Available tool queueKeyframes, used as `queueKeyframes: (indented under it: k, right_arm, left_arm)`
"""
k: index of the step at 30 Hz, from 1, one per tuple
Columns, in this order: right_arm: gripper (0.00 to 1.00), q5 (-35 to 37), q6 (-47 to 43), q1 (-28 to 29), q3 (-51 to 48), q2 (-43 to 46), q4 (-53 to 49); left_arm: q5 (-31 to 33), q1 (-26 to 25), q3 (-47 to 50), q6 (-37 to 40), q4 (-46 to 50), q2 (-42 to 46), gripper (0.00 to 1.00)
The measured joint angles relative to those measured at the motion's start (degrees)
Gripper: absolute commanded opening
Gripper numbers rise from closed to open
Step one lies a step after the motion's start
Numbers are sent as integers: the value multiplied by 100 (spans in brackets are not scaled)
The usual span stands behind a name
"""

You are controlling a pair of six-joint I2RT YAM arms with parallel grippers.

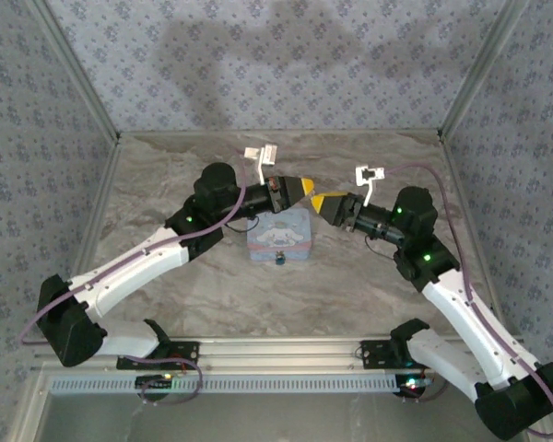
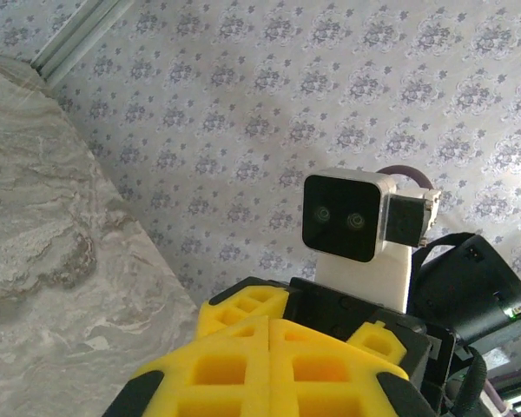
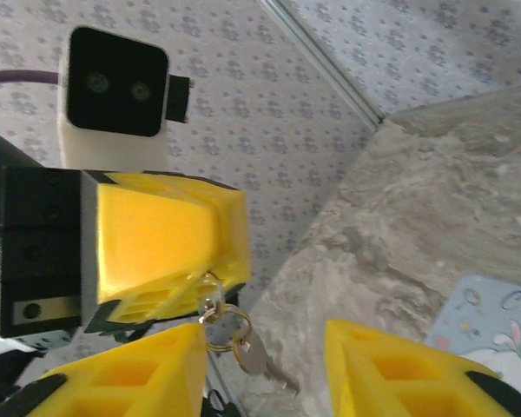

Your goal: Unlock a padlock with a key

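Observation:
The tiny dark padlock sits on the table at the front edge of a pale blue cartoon tin. Above the tin's far side my two grippers meet tip to tip. My left gripper is shut, pinching a key ring at its yellow tip. A silver key dangles from that ring. My right gripper is open. The key hangs in the gap, close beside the left finger and well apart from the other finger.
The marble-patterned tabletop is closed in by patterned fabric walls at the back and sides. A corner of the tin lies below the right gripper. The right wrist camera faces the left gripper closely.

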State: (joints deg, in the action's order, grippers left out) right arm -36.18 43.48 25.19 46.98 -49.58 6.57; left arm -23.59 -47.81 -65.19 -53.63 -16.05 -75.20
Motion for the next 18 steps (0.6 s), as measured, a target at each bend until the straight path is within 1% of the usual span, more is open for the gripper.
queueKeyframes:
  k: [7,11,15,18]
  right_arm:
    - [39,-111,634,-48,-175,48,887]
    - [42,-92,861,-48,-221,57,1172]
    - [36,-68,986,-57,-221,55,1394]
    - [36,-68,1043,-57,-221,50,1484]
  left_arm:
    - [-22,-31,11,-90,-116,11,0]
    - [-39,-87,17,-149,-219,11,0]
    - [-42,-107,22,-197,-321,11,0]
    - [-39,-107,22,-197,-354,11,0]
